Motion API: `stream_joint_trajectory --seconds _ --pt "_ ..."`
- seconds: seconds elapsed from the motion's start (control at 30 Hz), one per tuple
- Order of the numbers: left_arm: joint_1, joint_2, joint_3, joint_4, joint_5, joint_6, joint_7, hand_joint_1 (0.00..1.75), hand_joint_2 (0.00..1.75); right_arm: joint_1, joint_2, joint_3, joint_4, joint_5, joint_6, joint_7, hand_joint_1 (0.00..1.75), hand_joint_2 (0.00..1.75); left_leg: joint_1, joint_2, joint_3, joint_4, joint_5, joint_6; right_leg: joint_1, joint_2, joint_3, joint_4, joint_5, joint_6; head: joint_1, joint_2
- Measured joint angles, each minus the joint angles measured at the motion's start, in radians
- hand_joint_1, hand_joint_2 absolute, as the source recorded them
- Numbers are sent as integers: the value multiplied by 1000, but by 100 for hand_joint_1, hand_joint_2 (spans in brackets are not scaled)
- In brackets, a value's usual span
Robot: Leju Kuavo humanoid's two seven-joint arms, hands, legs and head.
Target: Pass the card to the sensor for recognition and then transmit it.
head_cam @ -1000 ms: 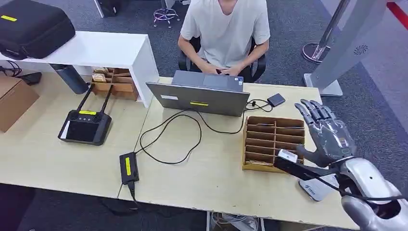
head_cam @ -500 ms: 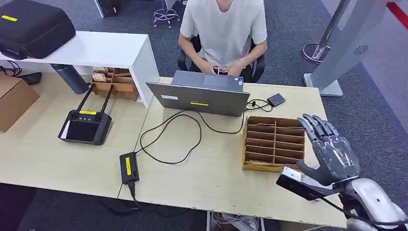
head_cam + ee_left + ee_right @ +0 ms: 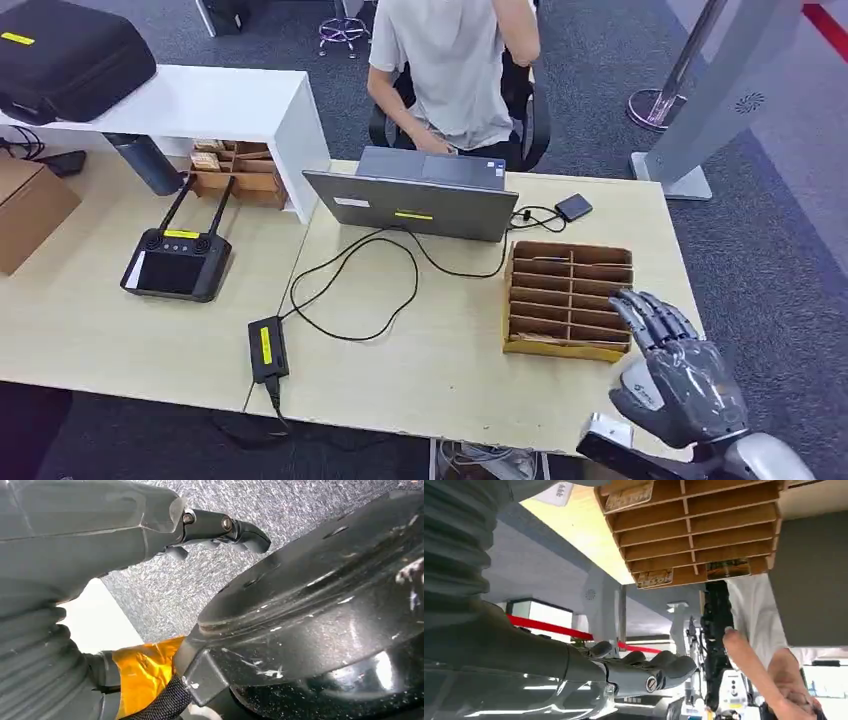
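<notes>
Right robot hand (image 3: pixel 672 375), fingers apart and seemingly empty, hovers over the table's (image 3: pixel 450 380) near-right corner, beside the slotted box (image 3: pixel 568 298).

I see a desk (image 3: pixel 120 330) carrying an open laptop (image 3: pixel 412 205), a black handheld controller (image 3: pixel 176 265) with antennas, and a black power adapter (image 3: pixel 267 349) with its cable looped toward the laptop. A cardboard box (image 3: pixel 32 205) sits at the far left. A black case (image 3: pixel 70 55) rests on a white shelf (image 3: pixel 200 105). A person (image 3: pixel 455 60) sits behind the laptop.

Office: desk (image 3: pixel 120 330), laptop (image 3: pixel 412 205), carpet (image 3: pixel 780 250)
</notes>
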Motion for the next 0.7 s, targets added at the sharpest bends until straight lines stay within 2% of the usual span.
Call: stream_joint_trajectory --seconds 0.17,0.47,0.57,0.63,0.7 --pt "2 0 3 0 6 2 1 0 175 36 58 15 30 21 -89 -3 0 175 0 0 0 0 0 0 0 0 0 0 0 0 0 0" --pt "2 0 4 0 5 3 0 0 175 41 69 17 37 22 -98 0 0 175 0 0 0 0 0 0 0 0 0 0 0 0 0 0" --pt "2 0 4 0 4 6 0 0 175 48 96 24 62 22 -113 8 0 175 0 0 0 0 0 0 0 0 0 0 0 0 0 0" --pt "2 -2 4 0 -2 11 -1 0 175 52 140 31 119 27 -159 26 0 175 0 0 0 0 0 0 0 0 0 0 0 0 0 0" --pt "2 -2 4 0 -3 13 -1 0 175 51 153 32 137 27 -169 27 0 175 0 0 0 0 0 0 0 0 0 0 0 0 0 0"
